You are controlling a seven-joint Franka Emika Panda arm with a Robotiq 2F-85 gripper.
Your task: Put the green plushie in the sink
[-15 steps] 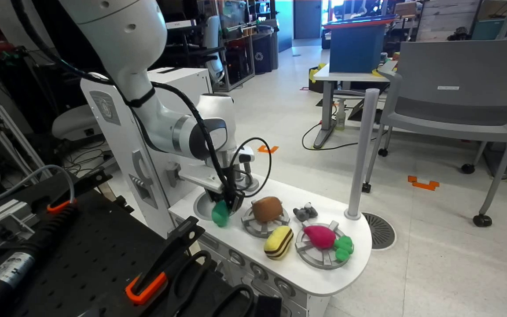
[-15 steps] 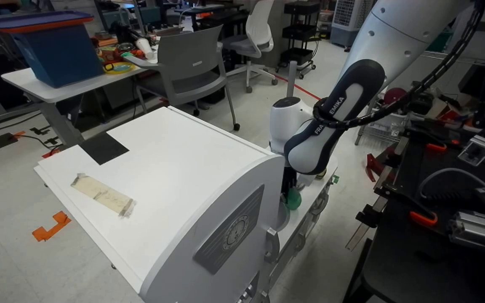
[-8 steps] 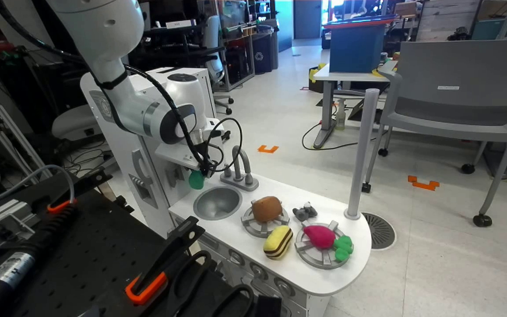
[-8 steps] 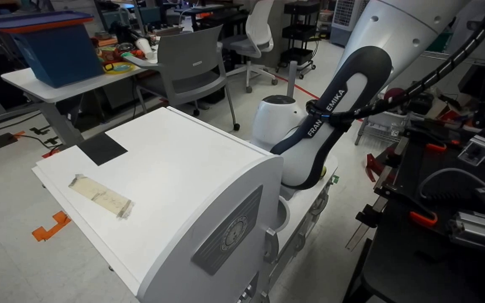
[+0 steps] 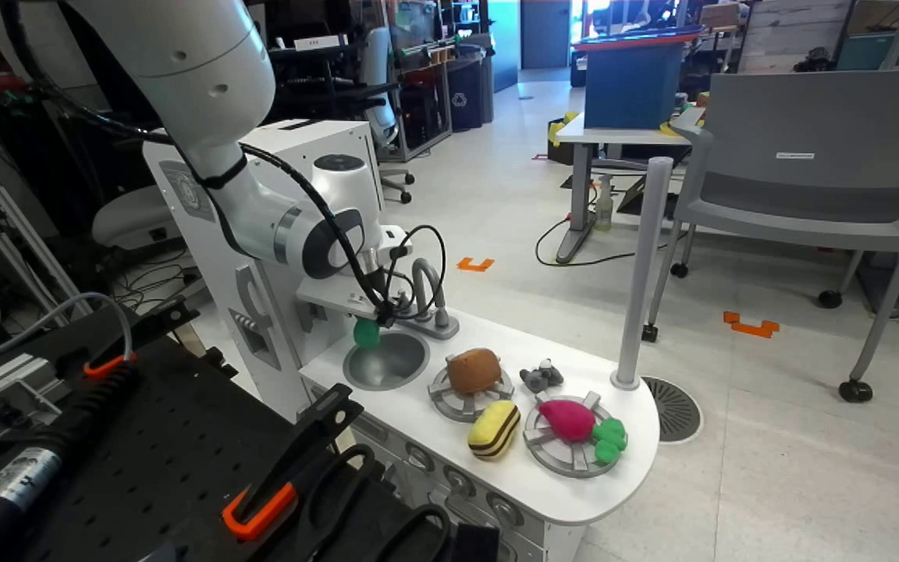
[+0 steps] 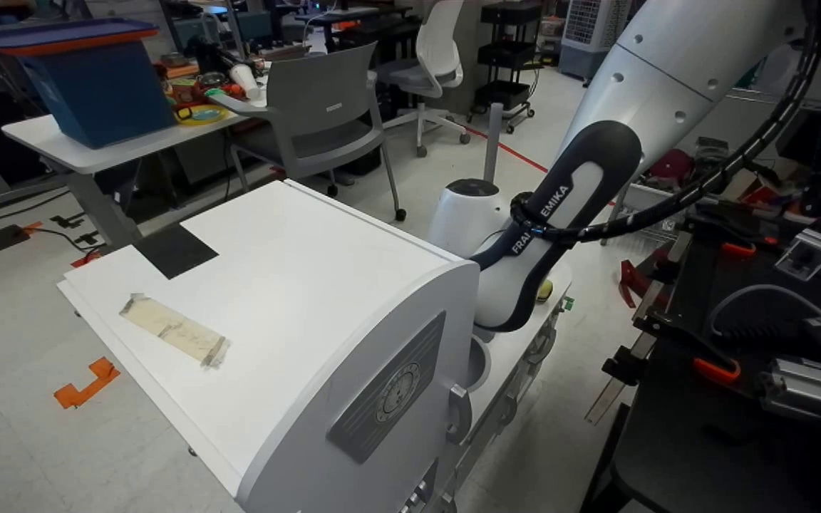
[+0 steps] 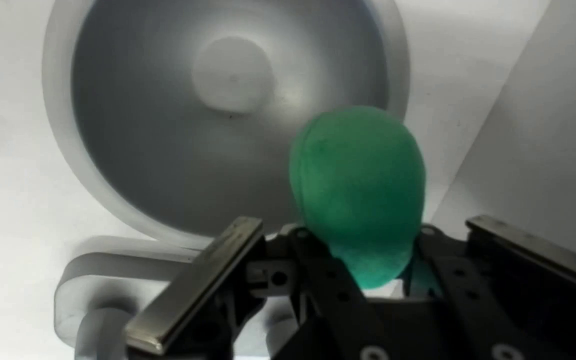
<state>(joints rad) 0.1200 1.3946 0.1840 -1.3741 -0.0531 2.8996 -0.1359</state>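
Hand (image 7: 365, 245), black, metal-edged: closed about the green plushie (image 7: 358, 170). Plushie: egg-shaped, smooth cloth, faint seam, long axis pointing outward from the hand; held aloft, overlapping bowl and rim of the sink (image 7: 168, 165) in the wrist view. Sink: round, metallic grey; its centre lies away from faucet (image 5: 440, 318) and tall white cabinet (image 6: 289, 306), the likely direction of any shift before release. Beyond, on the white table (image 5: 566, 499): brown toy (image 5: 474, 371), striped yellow plush (image 5: 492, 428).
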